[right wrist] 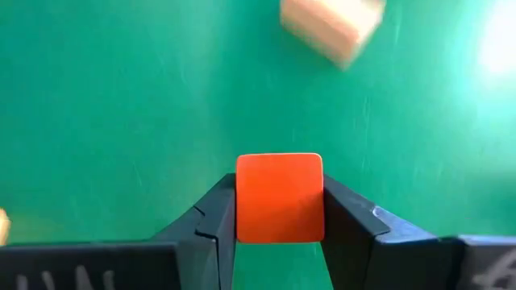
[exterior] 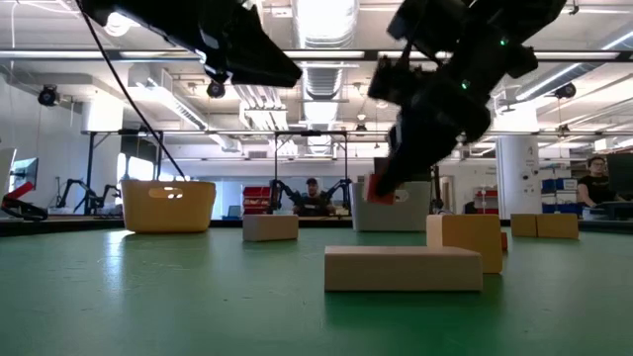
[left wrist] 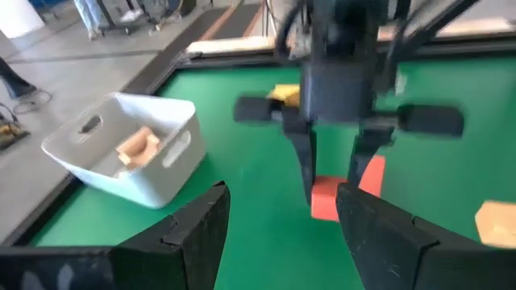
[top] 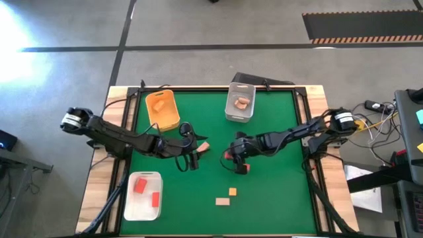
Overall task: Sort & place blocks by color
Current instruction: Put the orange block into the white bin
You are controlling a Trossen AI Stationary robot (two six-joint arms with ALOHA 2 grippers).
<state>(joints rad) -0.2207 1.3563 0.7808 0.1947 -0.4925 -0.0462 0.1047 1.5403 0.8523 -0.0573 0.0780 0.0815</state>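
My right gripper (top: 229, 157) hangs over the mat's middle, shut on a red block (right wrist: 280, 197). A second red block (top: 243, 169) lies flat on the mat just near of it. My left gripper (top: 192, 157) is open and holds nothing. It faces the right gripper from the left, and a tan block (top: 203, 147) lies on the mat by its far side. A yellow-orange block (top: 232, 192) and a tan block (top: 223, 201) rest flat toward the near edge. In the low view they are the closest things, the tan block (exterior: 403, 268) in front. My right gripper pinches the red block between its two fingers on two opposite side faces (right wrist: 239, 201). The fingers come from above, slanting down from the table's right. The block is lifted clear of the mat (exterior: 381, 190) and stands out past the fingertips.
An orange bin (top: 162, 109) with an orange-tan block stands at the far left. A clear bin (top: 240, 101) holding tan blocks stands at the far middle. A white bin (top: 143, 195) with two red blocks sits near left. Bare green mat lies to the right and near right.
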